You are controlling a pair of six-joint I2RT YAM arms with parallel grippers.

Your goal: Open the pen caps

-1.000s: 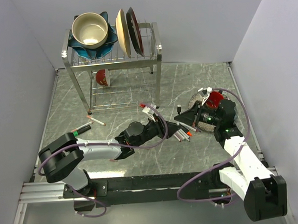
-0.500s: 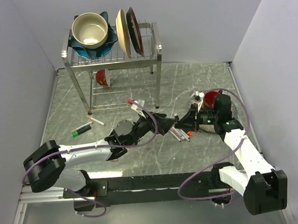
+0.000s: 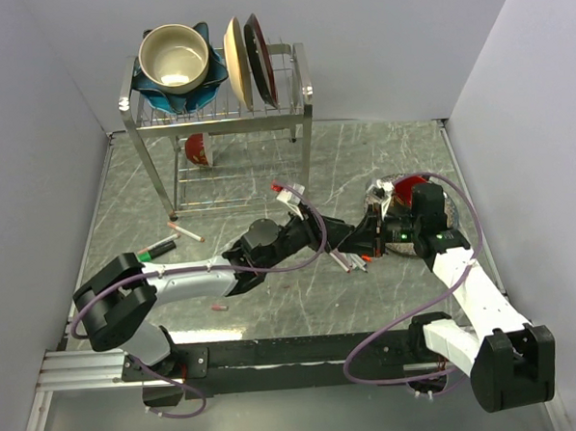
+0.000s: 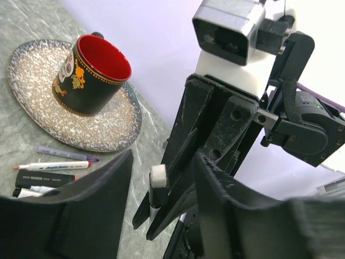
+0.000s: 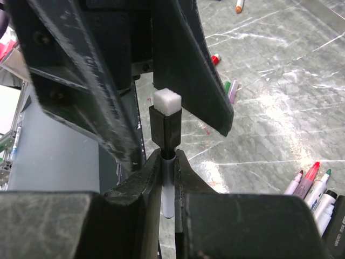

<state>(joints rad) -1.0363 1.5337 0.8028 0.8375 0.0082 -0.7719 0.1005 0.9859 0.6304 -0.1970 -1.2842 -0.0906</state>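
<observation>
My right gripper (image 5: 168,162) is shut on the white barrel of a pen (image 5: 168,186), which points at the left gripper. The pen's black cap (image 5: 165,127) with a white end sticks out past the fingertips. The left gripper (image 4: 164,162) is open, with one jaw on each side of that cap (image 4: 156,189) and a gap showing on both sides. In the top view the two grippers meet nose to nose, left (image 3: 337,234) and right (image 3: 359,239). More pens (image 3: 353,260) lie on the table just below them.
A red-lined black mug (image 4: 89,75) stands on a speckled plate (image 4: 32,116) behind the right gripper. Three pens (image 3: 164,246) lie at the left. A dish rack (image 3: 304,147) with bowls and plates stands at the back. Loose caps (image 5: 230,89) lie under the left arm.
The left gripper is still close to the right gripper and now straddles the held pen's cap. The right gripper has shifted a little toward the front with the pen.
</observation>
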